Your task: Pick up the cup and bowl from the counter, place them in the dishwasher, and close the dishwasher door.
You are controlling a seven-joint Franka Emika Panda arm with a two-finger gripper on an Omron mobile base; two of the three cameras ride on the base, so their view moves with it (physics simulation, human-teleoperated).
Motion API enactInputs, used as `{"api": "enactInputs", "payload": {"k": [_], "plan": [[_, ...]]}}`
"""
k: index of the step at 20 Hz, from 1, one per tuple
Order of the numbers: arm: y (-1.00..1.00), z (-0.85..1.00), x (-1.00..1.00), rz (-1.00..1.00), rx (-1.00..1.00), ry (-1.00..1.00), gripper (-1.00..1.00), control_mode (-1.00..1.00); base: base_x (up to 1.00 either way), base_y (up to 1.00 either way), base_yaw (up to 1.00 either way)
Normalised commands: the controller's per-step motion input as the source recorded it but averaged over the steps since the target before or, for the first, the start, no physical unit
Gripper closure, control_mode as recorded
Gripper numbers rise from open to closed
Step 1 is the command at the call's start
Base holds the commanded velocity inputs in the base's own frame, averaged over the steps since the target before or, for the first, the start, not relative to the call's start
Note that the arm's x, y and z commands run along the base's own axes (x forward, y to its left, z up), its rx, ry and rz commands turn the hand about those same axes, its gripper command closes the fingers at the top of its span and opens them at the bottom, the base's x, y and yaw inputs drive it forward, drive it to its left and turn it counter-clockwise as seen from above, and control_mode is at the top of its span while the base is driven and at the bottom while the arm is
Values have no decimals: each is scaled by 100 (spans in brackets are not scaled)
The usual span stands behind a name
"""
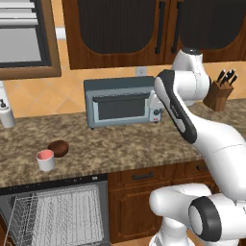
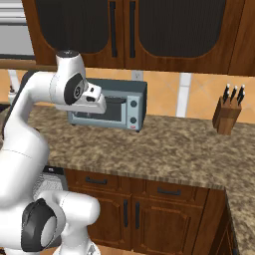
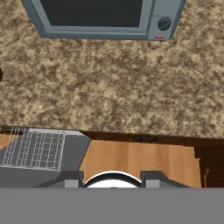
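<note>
Counter [image 1: 125, 144]: speckled granite, toaster oven [image 1: 120, 102] at back.
Cup [image 1: 46, 160]: stood near front edge, touching bowl [image 1: 58, 148] behind it.
Dishwasher [image 1: 57, 214]: door down, rack exposed.
Gripper [image 3: 112, 183]: raised above counter; spread unclear, cannot tell.

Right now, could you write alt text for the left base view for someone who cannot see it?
A white robot arm rises over a speckled counter, where a cup and a brown bowl sit side by side above the open dishwasher. Behind stand a toaster oven and a knife block.
</note>
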Motion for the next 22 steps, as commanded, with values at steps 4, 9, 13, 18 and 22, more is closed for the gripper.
{"api": "enactInputs", "payload": {"k": [4, 9, 13, 18, 22], "plan": [[32, -10, -5, 1, 0, -4, -100, -100, 0, 0, 0], [99, -37, -1, 5, 0, -6, -100, -100, 0, 0, 0], [50, -10, -28, 15, -1, -1, -100, -100, 0, 0, 0], [31, -28, -1, 8, -4, 8, -100, -100, 0, 0, 0], [22, -21, 14, 3, -3, 15, -100, -100, 0, 0, 0]]}}
